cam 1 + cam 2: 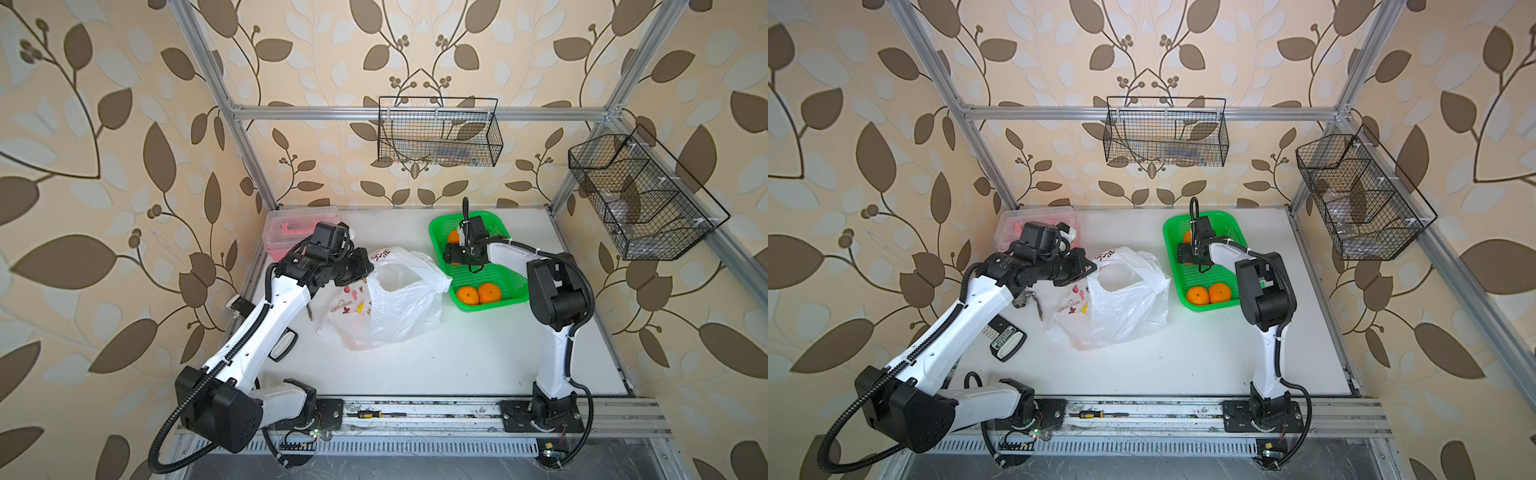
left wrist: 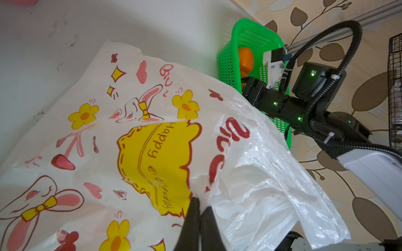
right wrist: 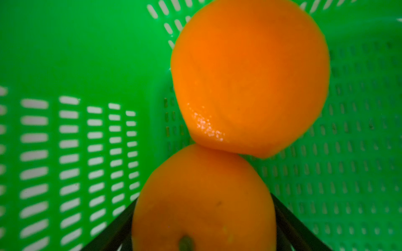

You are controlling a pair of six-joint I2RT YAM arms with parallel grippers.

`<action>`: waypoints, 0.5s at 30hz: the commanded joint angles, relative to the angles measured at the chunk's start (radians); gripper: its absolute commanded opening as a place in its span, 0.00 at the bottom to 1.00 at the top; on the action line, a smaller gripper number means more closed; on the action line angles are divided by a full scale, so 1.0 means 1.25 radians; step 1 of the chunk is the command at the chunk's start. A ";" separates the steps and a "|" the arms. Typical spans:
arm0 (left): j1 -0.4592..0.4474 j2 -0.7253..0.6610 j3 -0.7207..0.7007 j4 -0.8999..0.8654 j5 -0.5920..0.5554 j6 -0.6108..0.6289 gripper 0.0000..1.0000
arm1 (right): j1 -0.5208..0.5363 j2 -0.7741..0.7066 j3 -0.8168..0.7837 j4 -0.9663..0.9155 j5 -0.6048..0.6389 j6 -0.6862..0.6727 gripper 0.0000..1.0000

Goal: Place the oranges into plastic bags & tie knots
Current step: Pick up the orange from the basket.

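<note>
The plastic bag (image 1: 395, 307) (image 1: 1121, 307) lies on the white table, mouth gaping, cartoon print facing left. My left gripper (image 1: 368, 266) (image 2: 201, 203) is shut, pinching the bag's rim beside the yellow patch (image 2: 156, 156). The green basket (image 1: 505, 274) (image 3: 87, 65) holds two oranges (image 1: 467, 296) (image 1: 489, 293) at its near end. My right gripper (image 1: 457, 253) (image 3: 203, 196) reaches down into its far end. Its fingers close in on both sides of an orange (image 3: 202, 213) that rests on the basket floor. Another orange (image 3: 250, 76) touches that one.
A pink box with a clear lid (image 1: 301, 224) stands at the back left. Two black wire baskets (image 1: 438, 133) (image 1: 640, 199) hang on the frame. A labelled device (image 1: 1007, 340) lies beside the left arm. A screwdriver (image 1: 370, 414) rests on the front rail.
</note>
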 commanded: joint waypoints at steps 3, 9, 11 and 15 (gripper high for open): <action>0.007 -0.017 0.000 0.005 -0.001 0.021 0.00 | -0.010 -0.004 0.003 -0.009 0.020 -0.022 0.72; 0.007 -0.018 0.000 0.005 0.005 0.020 0.00 | -0.009 -0.146 -0.082 0.021 0.031 -0.049 0.63; 0.007 -0.018 0.000 0.006 0.010 0.020 0.00 | -0.006 -0.238 -0.139 0.032 0.018 -0.057 0.63; 0.007 -0.017 -0.001 0.012 0.017 0.018 0.00 | 0.024 -0.444 -0.249 0.021 -0.017 -0.055 0.62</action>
